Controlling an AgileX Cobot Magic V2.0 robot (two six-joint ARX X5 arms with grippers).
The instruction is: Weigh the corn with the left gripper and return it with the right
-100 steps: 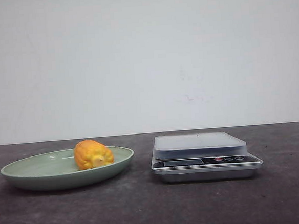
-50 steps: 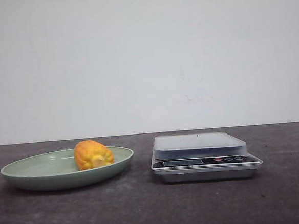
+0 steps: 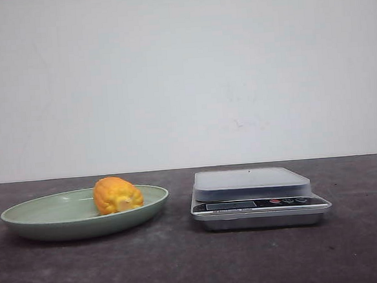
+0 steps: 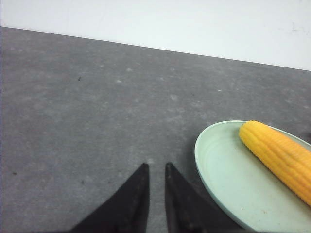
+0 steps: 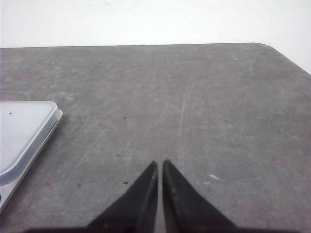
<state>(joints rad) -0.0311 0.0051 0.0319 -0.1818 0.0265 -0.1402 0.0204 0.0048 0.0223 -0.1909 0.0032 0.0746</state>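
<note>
Corn (image 3: 117,194) lies on its side in the plate (image 3: 45,219), untouched by either claw of mine. My left claw (image 4: 155,167) holds nothing, its tips drawn nearly together with a thin slit between, over bare table (image 4: 87,111); the plate rim sits at about three o'clock from it, just beside. My right claw (image 5: 160,165) is likewise nearly closed and empty, with the scale (image 5: 22,128) off at about nine o'clock. From the front, the scale stands at three o'clock from the plate, apart.
</note>
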